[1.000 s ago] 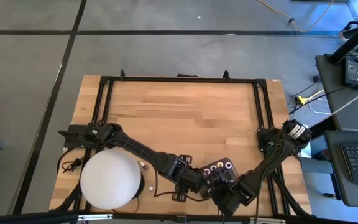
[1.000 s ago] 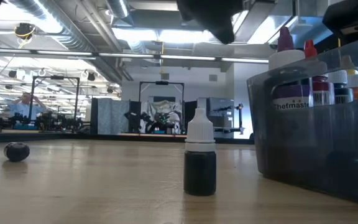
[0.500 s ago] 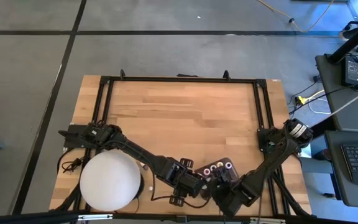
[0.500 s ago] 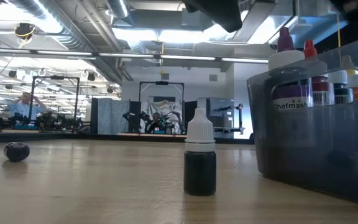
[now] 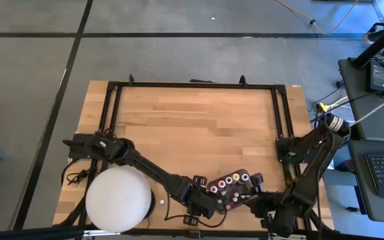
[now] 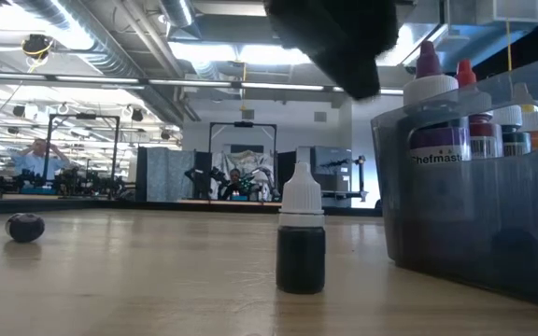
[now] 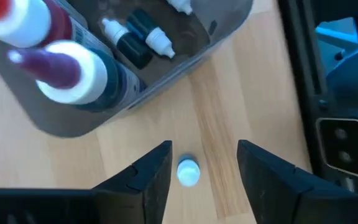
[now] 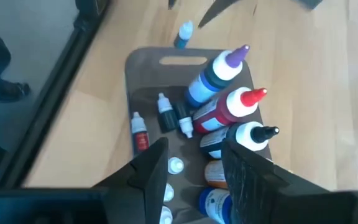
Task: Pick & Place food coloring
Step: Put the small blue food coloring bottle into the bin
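A lone food coloring bottle (image 6: 301, 241) with a white cap and dark body stands upright on the wooden table, just beside the dark grey tray (image 5: 240, 175). My left gripper (image 7: 204, 146) is open above it, with one finger on each side of its cap (image 7: 188, 172) and not touching it. The tray holds several more bottles (image 8: 229, 102) with purple, red, dark and white tops. Some stand and small ones lie flat. My right gripper (image 8: 196, 142) is open and empty, above the tray's near right side (image 5: 257, 200).
A big white dome (image 5: 119, 197) sits at the near left, close to my left arm. A small dark round thing (image 6: 24, 227) lies farther off on the table. The black frame rail (image 5: 282, 120) runs along the right side. The table's far half is bare wood (image 5: 199, 120).
My left gripper has gone toward the table's near edge and a little right, and has come down over the lone bottle. My right gripper has drawn back from over the tray toward the table's right edge, uncovering the tray. The bottle has kept still.
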You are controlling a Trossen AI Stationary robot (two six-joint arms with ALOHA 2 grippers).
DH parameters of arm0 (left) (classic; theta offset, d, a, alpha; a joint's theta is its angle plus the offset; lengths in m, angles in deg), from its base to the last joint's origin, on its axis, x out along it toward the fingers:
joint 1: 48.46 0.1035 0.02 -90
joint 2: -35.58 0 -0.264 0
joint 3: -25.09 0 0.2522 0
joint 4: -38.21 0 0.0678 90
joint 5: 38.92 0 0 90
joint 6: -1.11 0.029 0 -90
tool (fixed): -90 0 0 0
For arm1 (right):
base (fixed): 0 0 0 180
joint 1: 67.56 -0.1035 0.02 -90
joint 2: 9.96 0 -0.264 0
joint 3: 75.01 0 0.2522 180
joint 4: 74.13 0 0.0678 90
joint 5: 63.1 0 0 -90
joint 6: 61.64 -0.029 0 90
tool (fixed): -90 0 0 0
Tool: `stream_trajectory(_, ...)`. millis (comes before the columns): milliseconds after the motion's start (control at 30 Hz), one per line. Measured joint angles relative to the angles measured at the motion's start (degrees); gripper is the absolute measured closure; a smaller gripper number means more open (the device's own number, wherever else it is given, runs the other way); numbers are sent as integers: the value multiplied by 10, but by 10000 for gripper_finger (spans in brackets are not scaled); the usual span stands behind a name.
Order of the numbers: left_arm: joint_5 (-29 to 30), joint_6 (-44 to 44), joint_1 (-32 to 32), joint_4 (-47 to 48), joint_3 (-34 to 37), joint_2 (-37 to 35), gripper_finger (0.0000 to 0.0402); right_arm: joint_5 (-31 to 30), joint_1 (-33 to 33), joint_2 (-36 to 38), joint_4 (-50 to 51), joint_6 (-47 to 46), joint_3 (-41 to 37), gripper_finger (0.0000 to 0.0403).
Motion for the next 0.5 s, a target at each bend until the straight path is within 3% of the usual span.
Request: stream_trajectory(500, -4, 1, 9, 73, 0, 39, 257, 0, -2, 2, -8, 1, 0, 250)
